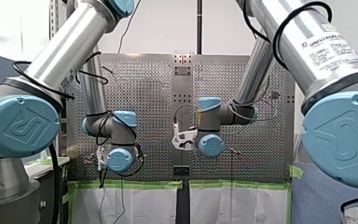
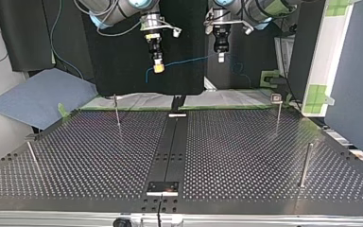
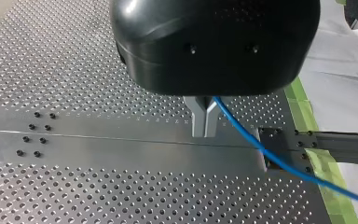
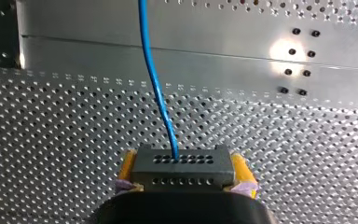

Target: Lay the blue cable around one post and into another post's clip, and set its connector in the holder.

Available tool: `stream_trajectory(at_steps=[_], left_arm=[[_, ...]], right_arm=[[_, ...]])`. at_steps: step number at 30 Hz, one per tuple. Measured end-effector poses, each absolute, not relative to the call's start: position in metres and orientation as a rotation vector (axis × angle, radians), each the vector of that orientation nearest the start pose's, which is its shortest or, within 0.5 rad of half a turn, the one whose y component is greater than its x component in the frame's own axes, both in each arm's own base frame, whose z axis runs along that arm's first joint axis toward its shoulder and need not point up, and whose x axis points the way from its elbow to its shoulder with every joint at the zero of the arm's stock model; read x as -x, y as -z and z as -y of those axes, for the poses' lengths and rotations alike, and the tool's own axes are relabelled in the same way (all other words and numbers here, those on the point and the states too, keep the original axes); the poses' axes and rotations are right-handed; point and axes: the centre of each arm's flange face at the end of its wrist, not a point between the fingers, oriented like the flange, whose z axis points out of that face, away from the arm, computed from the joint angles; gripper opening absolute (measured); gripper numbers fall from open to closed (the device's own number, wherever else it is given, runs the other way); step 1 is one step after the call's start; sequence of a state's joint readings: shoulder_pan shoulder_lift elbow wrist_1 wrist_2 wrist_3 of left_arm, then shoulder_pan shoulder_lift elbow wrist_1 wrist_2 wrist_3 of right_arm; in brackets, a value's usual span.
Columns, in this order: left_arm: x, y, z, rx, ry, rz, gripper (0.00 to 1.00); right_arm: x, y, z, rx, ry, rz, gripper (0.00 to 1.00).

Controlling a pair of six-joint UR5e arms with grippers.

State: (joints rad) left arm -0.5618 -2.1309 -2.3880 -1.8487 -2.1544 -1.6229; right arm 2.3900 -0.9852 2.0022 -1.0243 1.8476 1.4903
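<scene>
Two grippers are holding the blue cable (image 2: 184, 60) aloft, upper middle of the top view: my right gripper (image 2: 158, 67) clamping its connector (image 4: 182, 169), my left gripper (image 3: 204, 122) pinching the cable, likely giving you a controlled span for routing.

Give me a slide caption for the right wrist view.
Right gripper shut on the connector, blue cable running ahead above the perforated table.

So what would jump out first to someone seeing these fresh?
The blue cable is strung in mid-air between my right gripper and my left gripper, above the far end of the table. The right's yellow-padded fingers clamp its dark connector; the left's metal fingers pinch the cable.
</scene>
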Motion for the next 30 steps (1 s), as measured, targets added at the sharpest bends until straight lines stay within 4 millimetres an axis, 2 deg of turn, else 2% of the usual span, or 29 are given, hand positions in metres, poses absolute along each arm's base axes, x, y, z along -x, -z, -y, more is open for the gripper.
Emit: stream_trajectory(at_steps=[4,8,12,22,26,30], left_arm=[[-0.276,-0.031,0.266,0.024,-0.014,-1.641,0.0],[-0.276,-0.031,0.266,0.024,-0.014,-1.641,0.0],[-0.276,-0.031,0.266,0.024,-0.014,-1.641,0.0],[-0.276,-0.032,0.265,0.026,-0.019,-1.641,0.0],[-0.286,-0.04,0.26,0.066,-0.047,-1.624,0.0],[-0.295,-0.05,0.25,0.132,-0.071,-1.615,0.0]], right_arm=[[-0.476,-0.074,0.282,-1.629,-1.542,0.858,0.0],[-0.482,-0.054,0.264,-1.687,-1.514,0.889,0.0],[-0.489,-0.044,0.245,-1.731,-1.511,0.879,0.0],[-0.492,-0.041,0.237,-1.747,-1.515,0.871,0.0],[-0.486,-0.039,0.236,-1.727,-1.514,0.901,0.0],[-0.483,-0.05,0.24,-1.664,-1.548,0.943,0.0]])
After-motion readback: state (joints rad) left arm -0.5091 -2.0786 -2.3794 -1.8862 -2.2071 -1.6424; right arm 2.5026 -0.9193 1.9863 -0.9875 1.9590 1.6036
